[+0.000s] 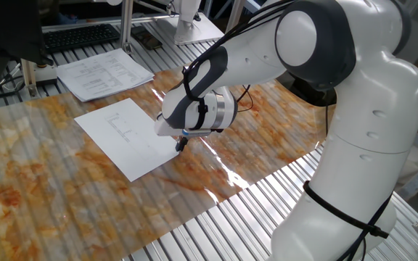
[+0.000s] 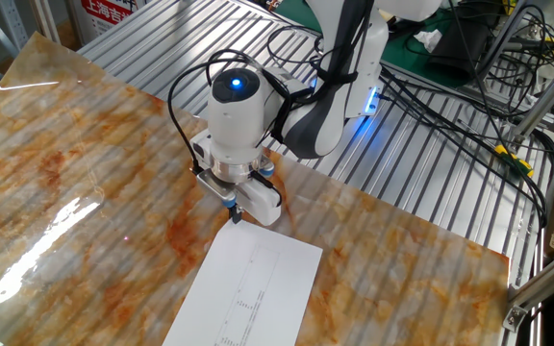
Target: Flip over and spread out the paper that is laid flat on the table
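Observation:
The paper [image 1: 125, 138] is a thin white sheet with a few faint print lines facing up. It lies flat on the orange-and-grey marbled table [image 1: 64, 196]. My gripper [image 1: 181, 144] points down at the sheet's near right corner, its fingers pinched together on that corner at table level. In the other fixed view the paper [image 2: 253, 293] lies below the gripper [image 2: 236, 215], whose tips meet at the sheet's top left corner. The rest of the sheet stays flat.
A stack of densely printed pages [image 1: 104, 72] lies at the back left on the metal slats, with a keyboard [image 1: 82, 35] behind it. Bare metal slats [image 1: 267, 210] border the marbled sheet at front right. Cables [image 2: 469, 86] trail at the back.

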{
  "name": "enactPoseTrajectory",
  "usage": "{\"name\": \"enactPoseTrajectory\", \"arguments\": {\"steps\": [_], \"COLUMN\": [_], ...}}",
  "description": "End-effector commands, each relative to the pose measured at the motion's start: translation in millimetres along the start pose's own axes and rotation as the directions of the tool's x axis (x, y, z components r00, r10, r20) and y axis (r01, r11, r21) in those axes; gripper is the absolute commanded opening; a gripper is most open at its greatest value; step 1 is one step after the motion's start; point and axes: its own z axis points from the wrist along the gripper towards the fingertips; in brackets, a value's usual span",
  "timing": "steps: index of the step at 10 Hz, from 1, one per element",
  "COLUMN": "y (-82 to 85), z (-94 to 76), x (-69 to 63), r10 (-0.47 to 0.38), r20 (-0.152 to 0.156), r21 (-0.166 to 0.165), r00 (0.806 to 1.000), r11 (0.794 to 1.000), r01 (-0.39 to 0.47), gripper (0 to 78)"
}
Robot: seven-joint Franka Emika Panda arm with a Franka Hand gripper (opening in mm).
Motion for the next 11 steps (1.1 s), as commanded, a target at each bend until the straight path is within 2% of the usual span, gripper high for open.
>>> {"name": "enactPoseTrajectory", "arguments": {"steps": [1,5,7,11], "y": [3.9,8.4,10.8,10.9], "z": [-15.1,-33.4,-54.9,-77.9], "x": [-5.5,-9.1,-14.8,-21.0], "r10": [0.023,0.03,0.04,0.046], "r20": [0.015,0.011,-0.003,-0.003], "r21": [-0.003,-0.001,0.004,0.014], "r00": [1.0,0.999,0.999,0.999], "r11": [1.0,1.0,0.999,0.999], "r01": [-0.023,-0.03,-0.04,-0.046], "gripper": [1.1,1.1,1.1,1.1]}}
